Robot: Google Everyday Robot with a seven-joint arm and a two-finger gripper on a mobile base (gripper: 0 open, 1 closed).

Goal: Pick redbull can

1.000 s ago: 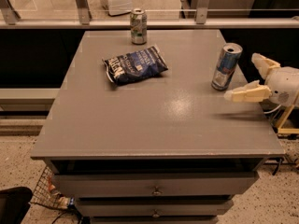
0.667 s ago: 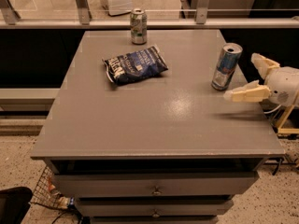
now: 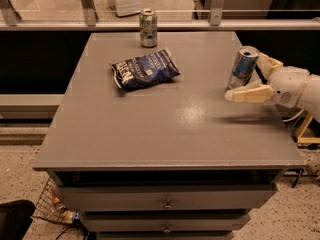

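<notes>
The redbull can (image 3: 242,67), slim, blue and silver, stands near the right edge of the grey table (image 3: 165,129). My gripper (image 3: 246,79) comes in from the right at can height and is open. Its near finger (image 3: 248,93) reaches past the front of the can's base. Its far finger (image 3: 268,63) sits just behind and to the right of the can. The can stands between the two fingers and I cannot tell whether either finger touches it.
A dark blue chip bag (image 3: 144,70) lies left of centre at the back. A shorter silver-green can (image 3: 148,28) stands at the table's far edge. A railing (image 3: 160,25) runs behind the table. Drawers (image 3: 165,199) are below the front edge.
My gripper has moved left, so its near finger now reaches past the can's base. The can, the bag and the other can have stayed put.
</notes>
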